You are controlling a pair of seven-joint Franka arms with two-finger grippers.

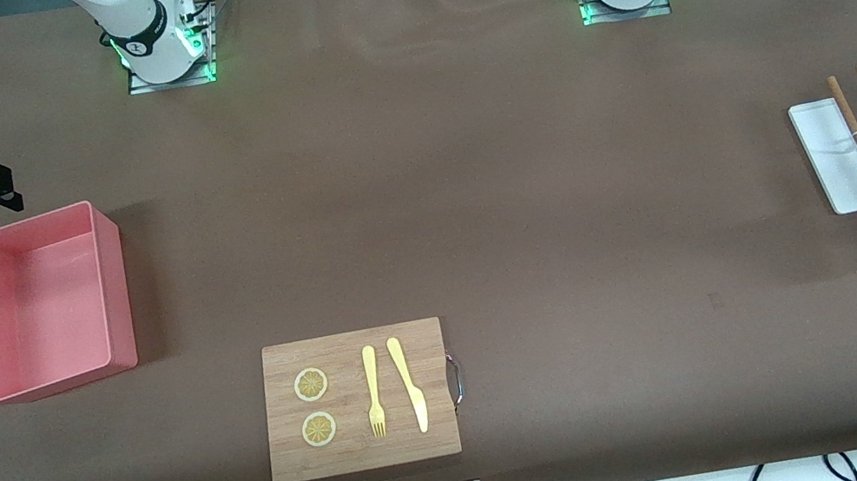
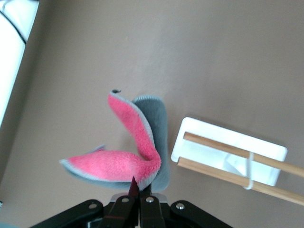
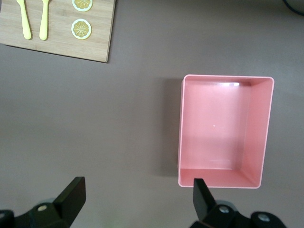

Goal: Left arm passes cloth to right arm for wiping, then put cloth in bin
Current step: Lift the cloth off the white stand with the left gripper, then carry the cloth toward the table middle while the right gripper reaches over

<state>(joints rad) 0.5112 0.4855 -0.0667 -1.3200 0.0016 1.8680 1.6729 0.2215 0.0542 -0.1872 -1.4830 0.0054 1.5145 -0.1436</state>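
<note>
Counting one cloth (image 2: 137,142), one bin (image 1: 43,304).

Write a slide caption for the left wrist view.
Left gripper shut on the cloth, lifted above the table beside the white tray with chopsticks.

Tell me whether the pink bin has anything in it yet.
Empty. The right wrist view looks straight down into the bin and shows only bare pink floor; the cloth hangs pinched in the left hand.
</note>
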